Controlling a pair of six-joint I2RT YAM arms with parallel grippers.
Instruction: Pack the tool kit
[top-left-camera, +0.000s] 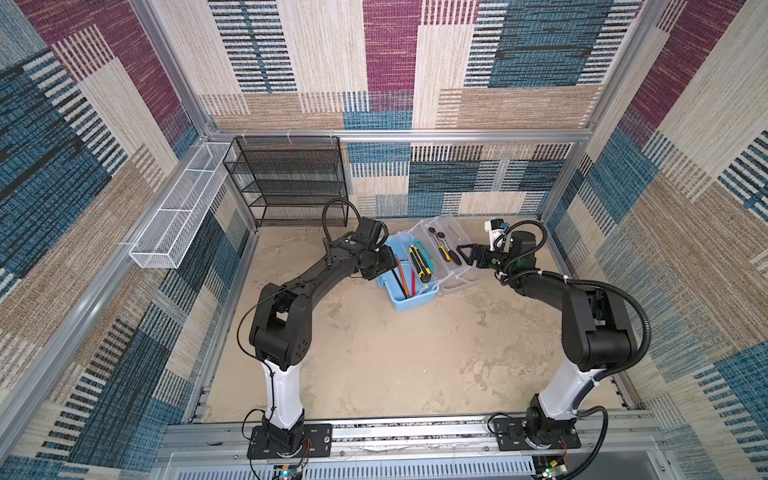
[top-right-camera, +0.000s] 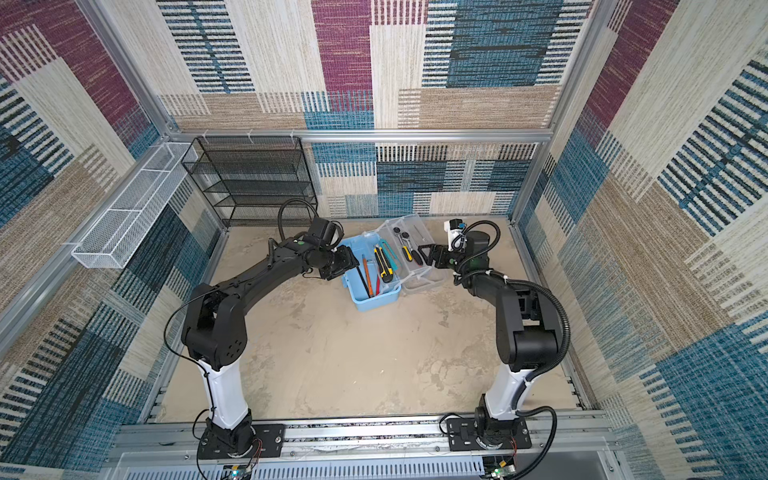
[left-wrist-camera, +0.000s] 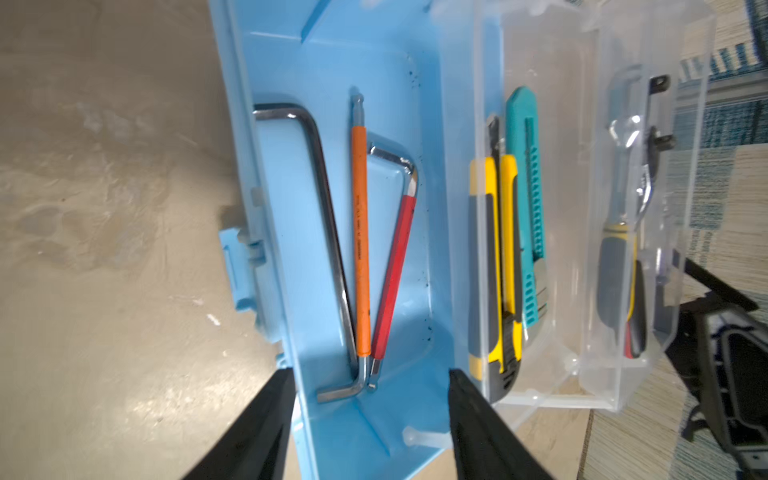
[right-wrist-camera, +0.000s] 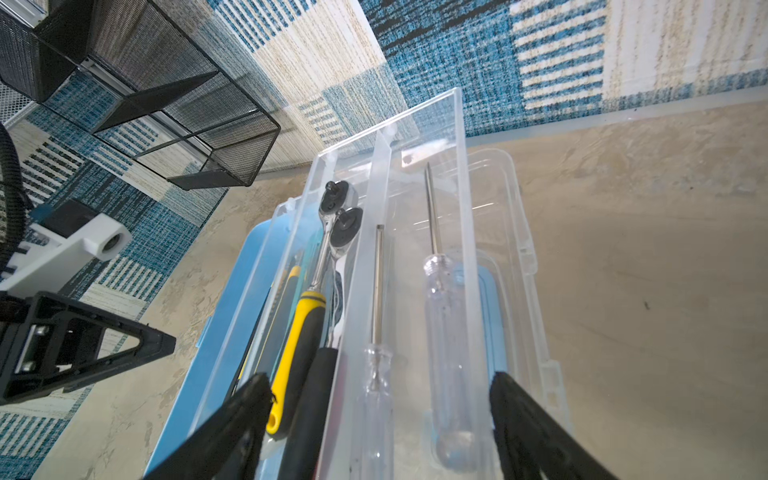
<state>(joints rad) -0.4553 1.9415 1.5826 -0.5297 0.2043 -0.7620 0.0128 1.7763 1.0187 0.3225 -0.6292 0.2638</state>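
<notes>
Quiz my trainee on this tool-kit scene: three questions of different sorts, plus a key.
1. True or false: the teal utility knife and the yellow utility knife share one compartment of the clear tray.
2. Which sleeve colour is on none of the hex keys in the blue case? A) orange B) red C) green
3. Fill in: both screwdrivers have ___ handles.
Key: 1 true; 2 C; 3 clear.
</notes>
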